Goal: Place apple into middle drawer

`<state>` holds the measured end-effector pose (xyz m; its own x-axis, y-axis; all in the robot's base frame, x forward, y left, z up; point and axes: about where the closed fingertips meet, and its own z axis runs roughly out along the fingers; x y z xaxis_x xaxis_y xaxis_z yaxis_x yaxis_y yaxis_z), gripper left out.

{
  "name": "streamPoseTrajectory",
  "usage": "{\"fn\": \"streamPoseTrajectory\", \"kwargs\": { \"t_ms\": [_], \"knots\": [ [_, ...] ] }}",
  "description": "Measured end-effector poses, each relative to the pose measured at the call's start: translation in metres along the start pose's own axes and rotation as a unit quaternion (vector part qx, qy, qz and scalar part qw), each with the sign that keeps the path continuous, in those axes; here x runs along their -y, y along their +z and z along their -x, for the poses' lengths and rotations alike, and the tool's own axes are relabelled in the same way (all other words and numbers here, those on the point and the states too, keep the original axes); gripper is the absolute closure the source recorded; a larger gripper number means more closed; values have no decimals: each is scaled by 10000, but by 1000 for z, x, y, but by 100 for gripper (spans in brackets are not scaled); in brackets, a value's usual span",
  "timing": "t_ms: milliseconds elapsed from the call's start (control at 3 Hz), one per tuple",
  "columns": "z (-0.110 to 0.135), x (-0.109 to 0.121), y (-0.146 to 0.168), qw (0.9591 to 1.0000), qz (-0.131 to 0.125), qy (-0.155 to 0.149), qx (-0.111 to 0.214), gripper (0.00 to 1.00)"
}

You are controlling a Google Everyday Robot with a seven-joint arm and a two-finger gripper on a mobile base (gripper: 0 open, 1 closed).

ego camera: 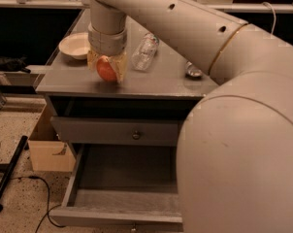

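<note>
Fingers [121,64] of the gripper [107,74] clasp the apple [105,68] low over the countertop [151,81], near its front edge, above the open drawer [88,198]. A weak hold could drop it short; a steep descent could clip the upper drawer front [98,130].

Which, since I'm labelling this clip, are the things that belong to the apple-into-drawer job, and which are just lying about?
Job: apple, on the cabinet top; pincer, closed around the apple there; middle drawer, pulled open below.
Lying about: cream bowl; plastic bottle, on its side; cardboard box; upper drawer, shut.
</note>
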<state>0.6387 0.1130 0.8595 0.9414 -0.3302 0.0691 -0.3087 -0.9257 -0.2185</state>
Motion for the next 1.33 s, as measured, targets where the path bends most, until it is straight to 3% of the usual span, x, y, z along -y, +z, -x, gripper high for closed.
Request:
{"fn": "streamPoseTrajectory", "kwargs": {
  "t_ms": [333,1000,1333],
  "knots": [
    [40,-53,-13,9997,-8,262,4,100],
    [51,-62,-7,9995,89,290,59,100],
    [80,-92,8,9978,199,533,354,100]
  ]
}}
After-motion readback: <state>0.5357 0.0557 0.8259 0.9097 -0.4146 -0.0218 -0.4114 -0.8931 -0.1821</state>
